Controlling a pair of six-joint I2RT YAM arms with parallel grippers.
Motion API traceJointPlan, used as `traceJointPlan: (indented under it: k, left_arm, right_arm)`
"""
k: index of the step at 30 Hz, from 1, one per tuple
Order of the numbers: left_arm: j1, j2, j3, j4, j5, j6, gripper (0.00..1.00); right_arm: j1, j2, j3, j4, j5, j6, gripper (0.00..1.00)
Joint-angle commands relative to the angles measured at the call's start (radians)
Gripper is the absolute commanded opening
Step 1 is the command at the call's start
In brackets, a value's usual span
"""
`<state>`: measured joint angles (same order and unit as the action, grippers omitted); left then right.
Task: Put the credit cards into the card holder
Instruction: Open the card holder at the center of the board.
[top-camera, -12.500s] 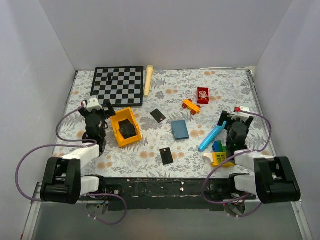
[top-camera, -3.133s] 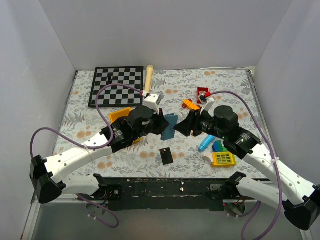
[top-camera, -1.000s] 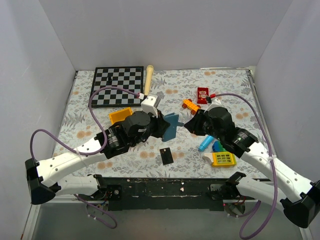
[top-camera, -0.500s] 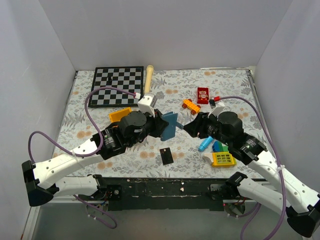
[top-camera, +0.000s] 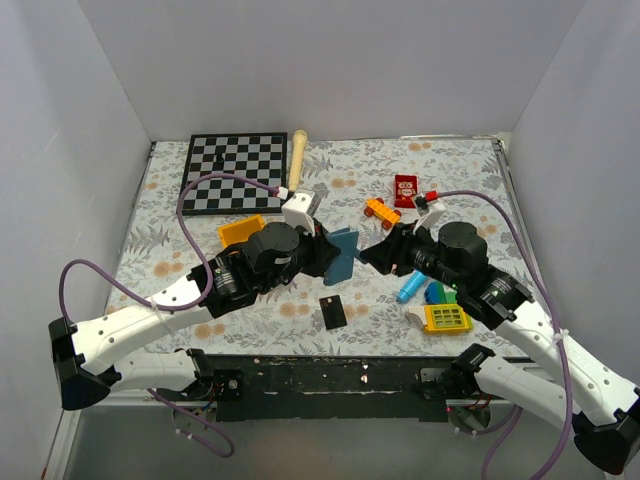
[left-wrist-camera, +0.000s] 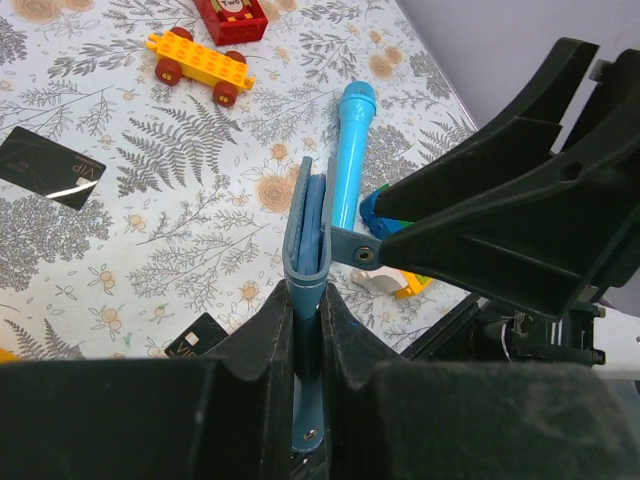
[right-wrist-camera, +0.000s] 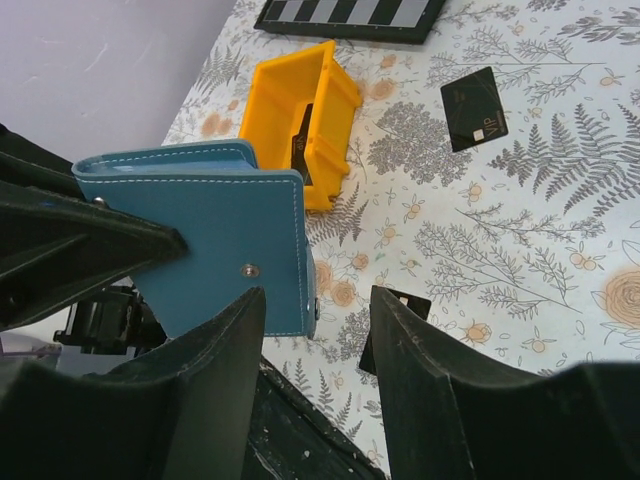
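My left gripper (left-wrist-camera: 308, 335) is pinched shut on the small flat slate-blue fold-over card holder (left-wrist-camera: 306, 225). It holds the card holder up on its edge, over the middle of the flowery table (top-camera: 470, 190). My right gripper (right-wrist-camera: 318, 300) is partly open and holds nothing. The corner of the card holder with the little metal snap sits in the gap between its jaws. I think the card holder is light, soft and bendy, and it may flop, so a firm pinch at the folded back is best. My right gripper could then take the loose cover by its free edge and swing it open like a book. In the top view, one thin black shiny credit card (top-camera: 334, 311) lies flat on the table at 6 o'clock from the card holder. In my left wrist view, the second black card (left-wrist-camera: 52, 167) lies at 10 o'clock. The cards look stiff and slippery, and they lie very flat, so I would nip one by a short edge.
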<state>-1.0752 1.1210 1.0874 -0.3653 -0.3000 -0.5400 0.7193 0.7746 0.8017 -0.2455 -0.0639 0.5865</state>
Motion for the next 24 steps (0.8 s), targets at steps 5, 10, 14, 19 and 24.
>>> traceJointPlan:
  k: [5, 10, 14, 19, 24]
  left_arm:
    - [0.001, -0.027, 0.028, 0.040, 0.064, -0.006, 0.00]
    - [0.001, -0.027, 0.028, 0.051, 0.079, -0.014, 0.00]
    - [0.001, -0.027, 0.028, 0.051, 0.061, -0.008, 0.00]
    - [0.001, -0.036, 0.029, 0.048, 0.039, -0.003, 0.00]
    - [0.001, -0.046, 0.029, 0.048, 0.025, -0.003, 0.00]
  right_arm:
    - [-0.006, 0.046, 0.005, 0.083, -0.060, -0.008, 0.52]
    - [-0.006, 0.037, 0.004, 0.075, -0.048, -0.013, 0.39]
    - [-0.006, 0.032, 0.007, 0.060, -0.042, -0.014, 0.22]
    - [-0.006, 0.037, 0.010, 0.045, -0.051, -0.016, 0.31]
    - [-0.006, 0.038, 0.010, 0.043, -0.053, -0.017, 0.36]
